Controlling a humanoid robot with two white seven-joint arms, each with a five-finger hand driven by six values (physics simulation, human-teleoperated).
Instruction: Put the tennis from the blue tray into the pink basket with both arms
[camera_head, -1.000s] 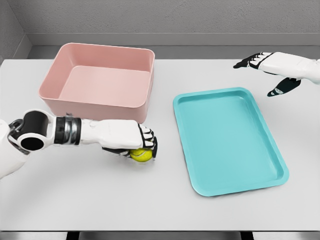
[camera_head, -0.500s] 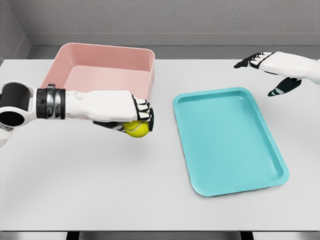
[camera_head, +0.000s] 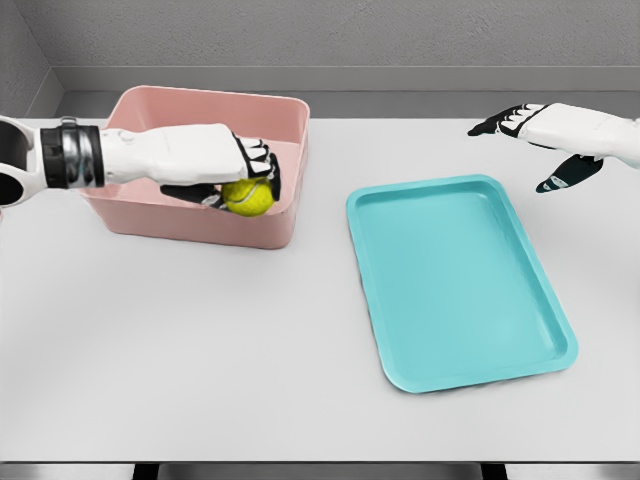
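Note:
My left hand (camera_head: 238, 183) is curled around a yellow-green tennis ball (camera_head: 248, 197) and holds it in the air over the front right part of the pink basket (camera_head: 140, 212). The arm reaches across the basket from the left edge. The blue tray (camera_head: 455, 280) lies flat to the right with nothing in it. My right hand (camera_head: 535, 145) hovers beyond the tray's far right corner, fingers spread and holding nothing.
The white table (camera_head: 200, 360) carries the basket at the back left and the tray at the centre right. A grey wall runs behind the table's far edge.
My left hand has lifted the ball from low in front of the basket, up and back, to above the basket's front right. The right hand has stayed where it was.

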